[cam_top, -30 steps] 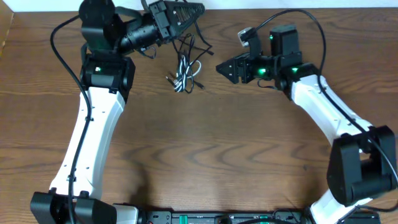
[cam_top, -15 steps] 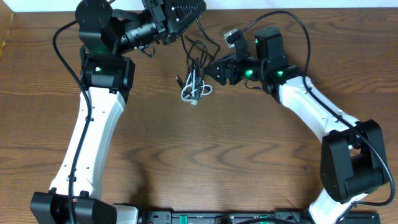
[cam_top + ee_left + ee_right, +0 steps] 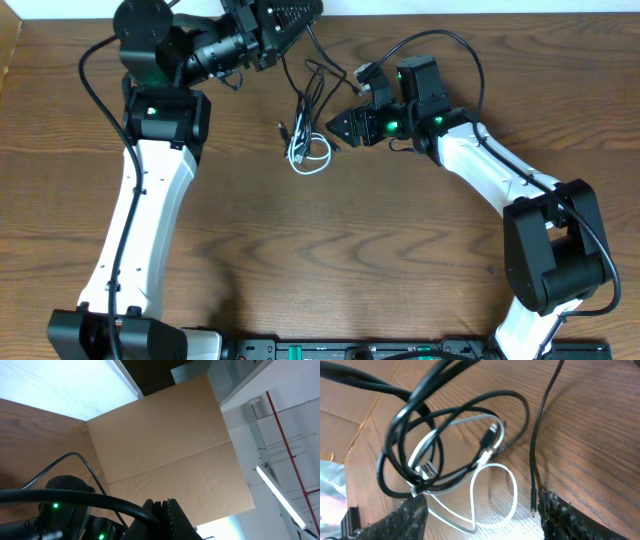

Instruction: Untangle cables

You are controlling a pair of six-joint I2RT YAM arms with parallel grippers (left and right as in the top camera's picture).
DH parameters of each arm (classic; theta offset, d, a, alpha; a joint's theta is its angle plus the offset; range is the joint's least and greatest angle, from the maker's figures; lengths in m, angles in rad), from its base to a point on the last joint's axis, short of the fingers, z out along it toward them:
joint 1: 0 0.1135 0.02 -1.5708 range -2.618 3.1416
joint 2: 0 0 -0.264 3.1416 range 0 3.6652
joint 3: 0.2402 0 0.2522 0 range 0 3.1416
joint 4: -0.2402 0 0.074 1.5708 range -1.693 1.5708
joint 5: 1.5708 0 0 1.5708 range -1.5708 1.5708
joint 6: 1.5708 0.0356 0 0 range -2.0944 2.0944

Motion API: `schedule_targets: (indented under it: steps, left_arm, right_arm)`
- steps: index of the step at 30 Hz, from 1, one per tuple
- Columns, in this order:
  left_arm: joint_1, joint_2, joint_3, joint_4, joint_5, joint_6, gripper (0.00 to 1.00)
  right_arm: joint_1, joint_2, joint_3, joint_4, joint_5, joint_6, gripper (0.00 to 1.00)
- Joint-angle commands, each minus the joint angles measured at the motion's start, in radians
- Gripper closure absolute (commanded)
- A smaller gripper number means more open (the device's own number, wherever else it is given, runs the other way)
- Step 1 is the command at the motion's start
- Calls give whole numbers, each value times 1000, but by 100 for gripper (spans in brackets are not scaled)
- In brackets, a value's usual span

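The cables form a small tangle at the back middle of the table. Thin black cables (image 3: 308, 95) loop through a short white cable (image 3: 314, 163). My left gripper (image 3: 312, 12) is raised at the table's back edge, shut on a black cable (image 3: 75, 494) that hangs down to the tangle. My right gripper (image 3: 334, 127) is open just right of the tangle and holds nothing. In the right wrist view the white cable's loop (image 3: 492, 485) lies between the open fingers (image 3: 412, 517), black loops (image 3: 445, 425) sit beyond it, and a loose black plug end (image 3: 533, 504) lies by the right finger.
Thick black robot wires (image 3: 440, 38) arch over the right arm. A cardboard box (image 3: 165, 450) fills the middle of the left wrist view. The table's back edge (image 3: 480, 14) runs just behind the left gripper. Bare wood (image 3: 330, 250) stretches in front of the tangle.
My right gripper has moved left, up to the tangle. The left gripper has shifted slightly back and left with the black cable, and the tangle has slid a little right and forward.
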Motion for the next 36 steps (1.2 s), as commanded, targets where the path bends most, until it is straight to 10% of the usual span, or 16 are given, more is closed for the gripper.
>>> schedule_targets:
  steps: [1,22,31,36]
  left_arm:
    - [5,-8,13,13,13,-10,93]
    - [6,-8,13,13,13,-21,93]
    - [6,-8,12,13,12,-15,93]
    - [7,-4,11,-21,10,194,93]
  right_arm:
    - [14,0,17,-4,-60,-91,31]
    - [40,162,17,152,-268,-129,37]
    - [53,163,17,180,-167,-37,99]
    - [-32,111,18,136,-163,94,99]
